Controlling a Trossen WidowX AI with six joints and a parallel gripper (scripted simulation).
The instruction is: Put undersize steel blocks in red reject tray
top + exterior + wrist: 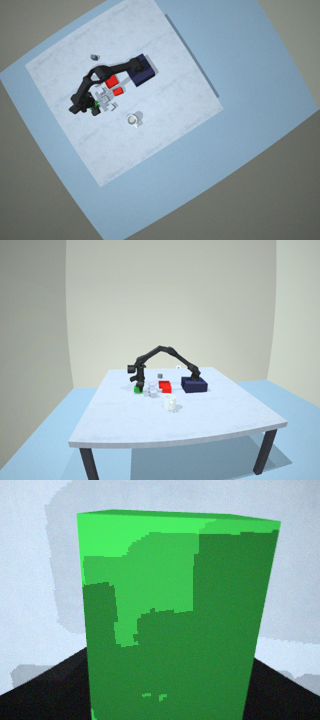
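Your gripper (pixel 95 106) (pixel 140 390) (pixel 165 647), fingers partly spread, grips the green gauge (pixel 96 103) (pixel 137 389) (pixel 170 605), left of centre in the exterior view. The wrist view cuts off its lower end; you cannot make out any bores in the pale blocks (pixel 112 106) (pixel 153 394).

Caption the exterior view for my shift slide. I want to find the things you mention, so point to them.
Black arm holds the green gauge (pixel 96 103) (pixel 136 389) (pixel 165 590) in its hand (pixel 93 105) (pixel 140 389) beside pale blocks, with a white mug (pixel 132 119) (pixel 169 402) nearer the camera.

The arm (pixel 117 68) (pixel 178 356) is matte black with rounded joints.
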